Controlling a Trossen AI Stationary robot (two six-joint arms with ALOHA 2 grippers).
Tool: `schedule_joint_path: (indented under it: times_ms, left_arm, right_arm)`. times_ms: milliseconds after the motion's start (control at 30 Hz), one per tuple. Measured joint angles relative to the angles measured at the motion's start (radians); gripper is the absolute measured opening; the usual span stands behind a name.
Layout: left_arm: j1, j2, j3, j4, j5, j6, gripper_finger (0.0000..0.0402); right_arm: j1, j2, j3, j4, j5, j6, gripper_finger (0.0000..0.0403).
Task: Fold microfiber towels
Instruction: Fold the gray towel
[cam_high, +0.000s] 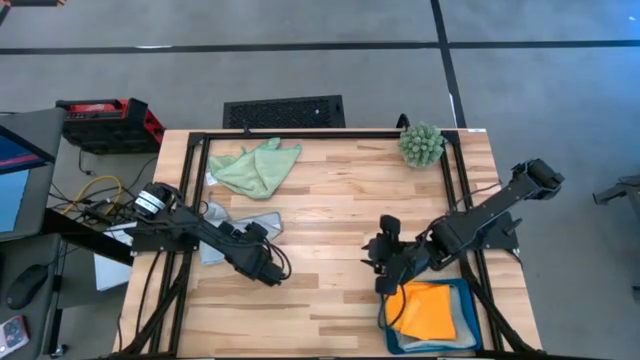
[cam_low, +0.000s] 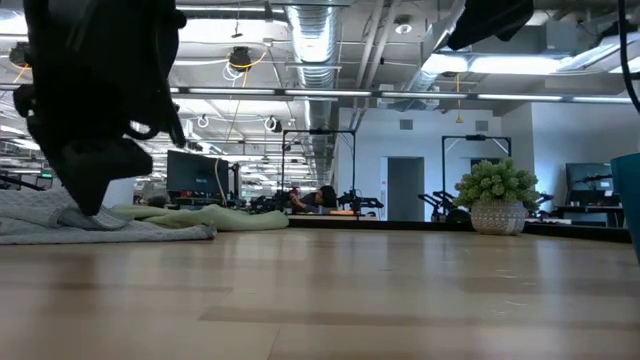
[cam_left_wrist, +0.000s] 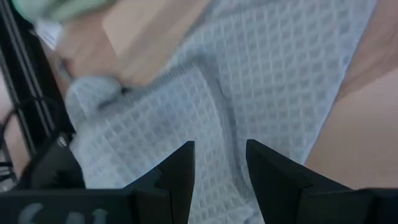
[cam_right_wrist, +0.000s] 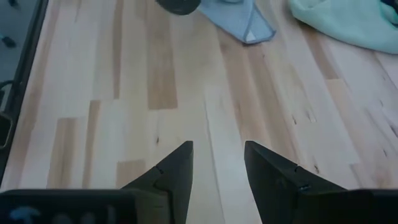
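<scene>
Left gripper (cam_left_wrist: 219, 167): fingers narrowly parted, empty, over blue-grey towel (cam_high: 240, 226) at table's left side. Right gripper (cam_right_wrist: 217, 167): fingers narrowly parted, empty, above bare wood beside teal tray (cam_high: 470, 330). Orange towel (cam_high: 432, 310): folded in tray. Green towel (cam_high: 256, 168): crumpled, far left corner.

two matte black jointed arms, chunky angular links, left end effector (cam_left_wrist: 217, 171) with tapered dark fingers

Four soft microfiber cloths show: one orange (cam_high: 433, 309) at lower right, one grey under it, one light green (cam_high: 255, 167) at upper left, one pale blue-grey (cam_high: 222, 218) at left, plus one spiky green ball plant (cam_high: 421, 144) and one teal rectangular tray (cam_high: 470, 342).
</scene>
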Motion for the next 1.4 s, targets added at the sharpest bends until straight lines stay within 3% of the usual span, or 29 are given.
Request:
schedule_joint_path:
  times_ms: [767,900,1133,1300,1400]
  left_arm:
    - [0.000,0.007,-0.053,0.067,0.038,-0.023,0.0135]
    - [0.000,0.007,-0.051,0.060,0.046,-0.022,0.0110]
    - [0.000,0.007,-0.049,0.058,0.046,0.023,0.0014]
    - [0.000,0.007,-0.022,0.015,0.034,0.065,0.0007]
    - [-0.001,0.007,0.038,-0.046,-0.023,0.094,0.0002]
  right_arm:
    - [-0.031,0.001,0.000,-0.002,0.000,-0.060,0.0166]
    - [-0.029,0.010,-0.001,-0.009,-0.001,-0.061,0.0166]
    - [-0.029,0.010,-0.039,0.012,-0.002,-0.060,0.0166]
    - [-0.029,0.010,-0.040,0.021,-0.002,-0.061,0.0166]
    - [-0.031,0.010,-0.040,0.022,-0.002,-0.061,0.0166]
